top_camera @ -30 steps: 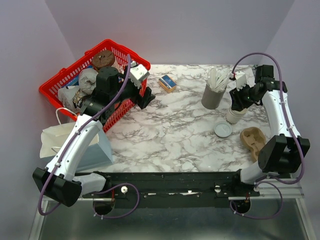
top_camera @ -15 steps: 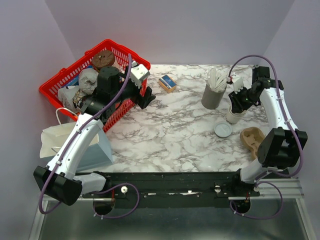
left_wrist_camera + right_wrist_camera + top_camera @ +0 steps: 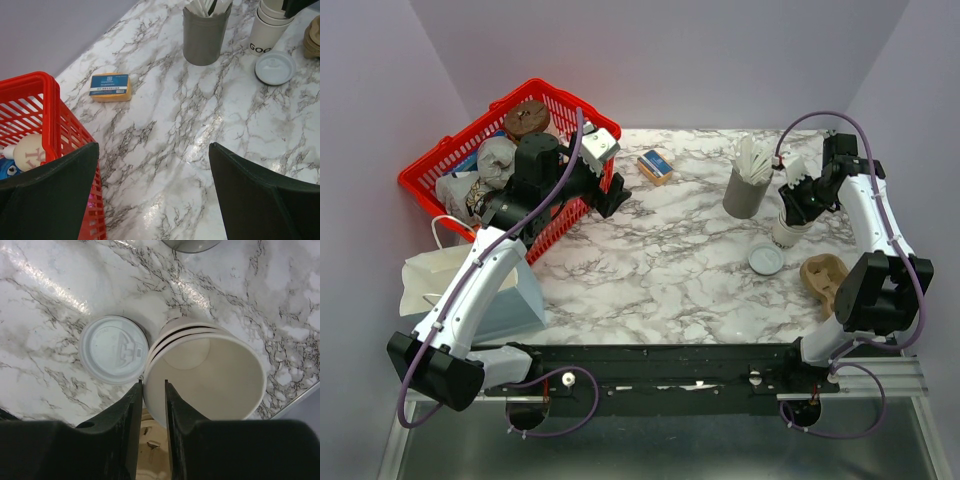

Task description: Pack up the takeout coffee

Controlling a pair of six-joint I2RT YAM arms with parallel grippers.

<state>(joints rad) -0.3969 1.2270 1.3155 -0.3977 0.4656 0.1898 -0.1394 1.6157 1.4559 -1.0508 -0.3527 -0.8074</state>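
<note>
Right wrist: pincer [image 3: 154, 386] straddles rim of three nested cups [image 3: 210, 375] beside one lid [image 3: 114, 349].

Table [image 3: 680, 270] middle open, wide passage. Right side tight: stick holder [image 3: 745, 195], cup stack [image 3: 785, 235], loose lid [image 3: 766, 260], cardboard tray [image 3: 823, 278] close together. Small box [image 3: 655, 166] alone at back. Red basket [image 3: 455, 143] crammed; paper bag [image 3: 430, 275] blocks left edge.

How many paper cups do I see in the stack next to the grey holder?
3: all nested in one stack beside the grey holder, with the loose lid lying next to it. More may be hidden inside.
</note>
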